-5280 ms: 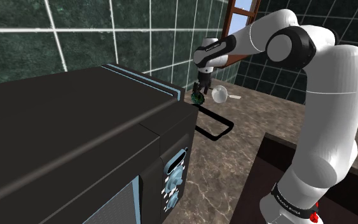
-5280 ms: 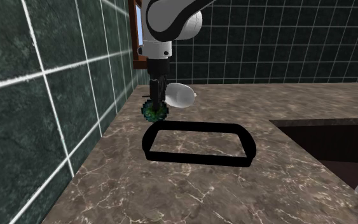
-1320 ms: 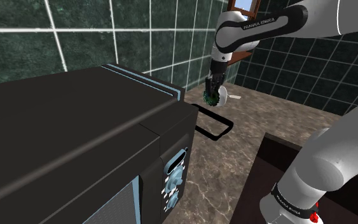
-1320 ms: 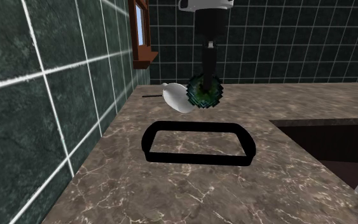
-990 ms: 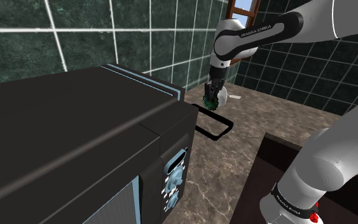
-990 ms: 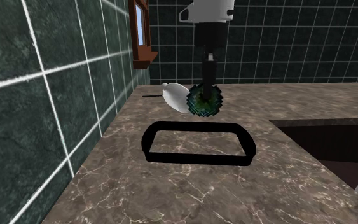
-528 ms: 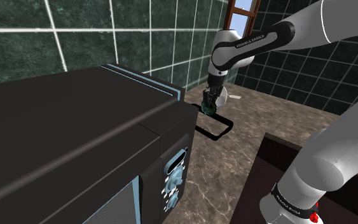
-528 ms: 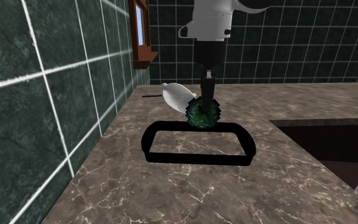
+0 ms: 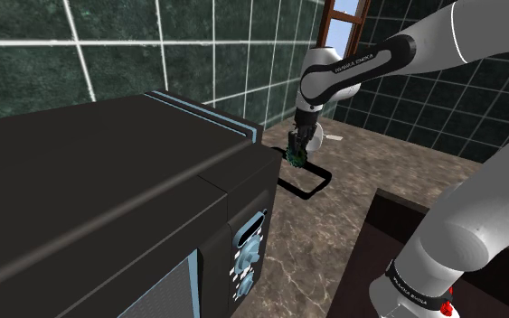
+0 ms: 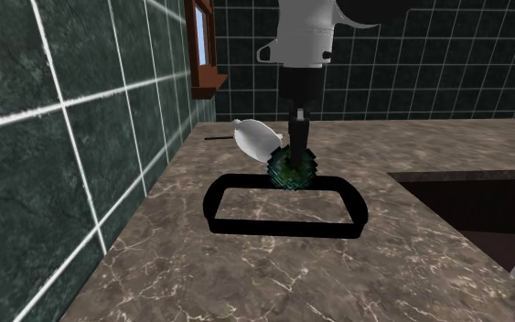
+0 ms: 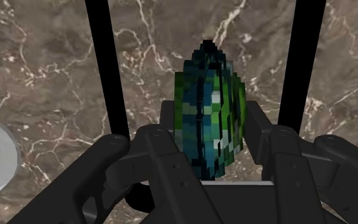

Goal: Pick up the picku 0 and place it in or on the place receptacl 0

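A round, spiky green-and-blue object [image 10: 294, 168] hangs just above the far rim of a black rectangular tray [image 10: 283, 227] on the marble counter. My gripper [image 10: 295, 155] points straight down and is shut on it. In the wrist view the green object [image 11: 210, 108] is clasped between my gripper [image 11: 209, 146] fingers, with the tray's two black rails [image 11: 106, 63] running past on either side. In the shoulder view the gripper [image 9: 297, 152] holds the object [image 9: 296, 159] over the tray [image 9: 312, 186], beside the microwave's far corner.
A white spoon-like utensil [image 10: 257, 139] lies on the counter just behind the tray, near the tiled wall. A large black microwave [image 9: 108, 208] stands in the shoulder view's left. A dark sink [image 10: 470, 197] is sunk into the counter beside the tray. A wooden-framed window [image 10: 200, 46] sits in the wall.
The gripper has come down with the green object, from a little higher up to just over the tray's far rim. The white utensil and the tray have not moved.
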You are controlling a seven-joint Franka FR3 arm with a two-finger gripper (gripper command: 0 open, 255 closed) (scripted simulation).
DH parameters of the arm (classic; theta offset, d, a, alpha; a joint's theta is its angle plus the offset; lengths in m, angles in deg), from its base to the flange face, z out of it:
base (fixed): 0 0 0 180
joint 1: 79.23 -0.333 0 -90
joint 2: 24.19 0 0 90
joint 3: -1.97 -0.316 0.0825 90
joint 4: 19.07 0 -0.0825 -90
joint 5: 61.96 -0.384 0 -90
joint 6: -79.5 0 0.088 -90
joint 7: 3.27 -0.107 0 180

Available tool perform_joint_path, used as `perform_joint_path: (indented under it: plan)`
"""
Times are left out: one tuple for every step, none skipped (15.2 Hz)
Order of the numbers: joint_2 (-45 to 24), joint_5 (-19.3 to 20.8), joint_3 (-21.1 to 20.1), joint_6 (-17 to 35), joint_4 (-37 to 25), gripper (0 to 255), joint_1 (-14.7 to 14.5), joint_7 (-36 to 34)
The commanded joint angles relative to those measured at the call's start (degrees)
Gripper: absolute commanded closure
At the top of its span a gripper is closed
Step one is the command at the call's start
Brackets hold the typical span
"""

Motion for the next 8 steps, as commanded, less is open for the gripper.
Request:
perform_joint_path:
  plan:
    - [0.01, 0.0, 0.0, 0.01, 0.0, 255, 0.0, 0.0]
    - [0.01, 0.0, 0.0, 0.01, 0.0, 0, 0.0, 0.0]
    - [0.01, 0.0, 0.0, 0.02, 0.0, 0, 0.0, 0.0]
    - [0.01, 0.0, 0.0, 0.01, 0.0, 0, 0.0, 0.0]
    - [0.01, 0.0, 0.0, 0.01, 0.0, 0, 0.0, 0.0]
    - [0.01, 0.0, 0.0, 0.01, 0.0, 0, 0.0, 0.0]
    - [0.01, 0.0, 0.0, 0.01, 0.0, 0, 0.0, 0.0]
    - [0.84, 0.02, -0.08, -2.01, -1.2, 0, -0.02, -0.04]
